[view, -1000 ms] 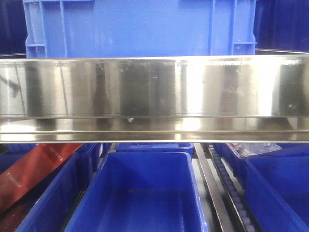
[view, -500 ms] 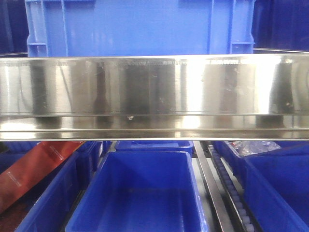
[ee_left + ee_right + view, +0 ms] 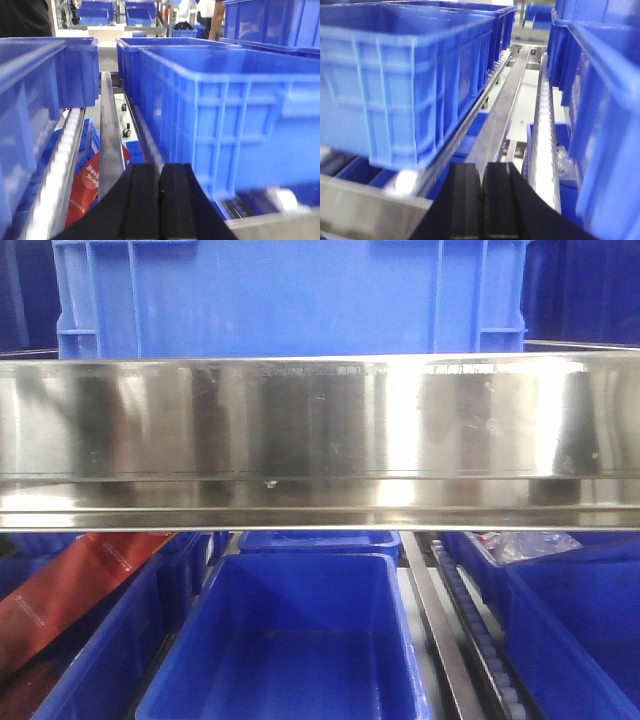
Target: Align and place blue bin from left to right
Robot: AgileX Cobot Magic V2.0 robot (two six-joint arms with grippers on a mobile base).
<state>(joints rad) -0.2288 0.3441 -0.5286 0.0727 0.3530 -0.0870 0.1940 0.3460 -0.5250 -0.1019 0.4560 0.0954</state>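
From my seat the blue bin [image 3: 290, 295] sits on the upper level, behind the shiny steel rail [image 3: 320, 440] that runs across the front view, roughly centred on it. In the left wrist view its ribbed corner [image 3: 235, 130] is just to the right of the left end effector [image 3: 160, 200]; in the right wrist view its other corner [image 3: 400, 95] is just to the left of the right end effector [image 3: 482, 200]. So I have the bin between the two arms, but neither is touching it as far as I can see.

Both end effectors have their black pads pressed together with nothing between them.

My worry is that with closed pads I can only nudge, not grasp. If one arm pushes harder than the other, I judge the bin would skew on the roller track [image 3: 60, 165] instead of sliding straight. It could then jam against the neighbouring bin [image 3: 45, 75] on the left or the bins on the right [image 3: 600, 90].

I cannot see inside the blue bin from any view. Below the rail, the lower bin [image 3: 290, 640] looks empty; a red package [image 3: 70, 590] lies to its left, and some clear plastic wrap [image 3: 530, 545] to its right.
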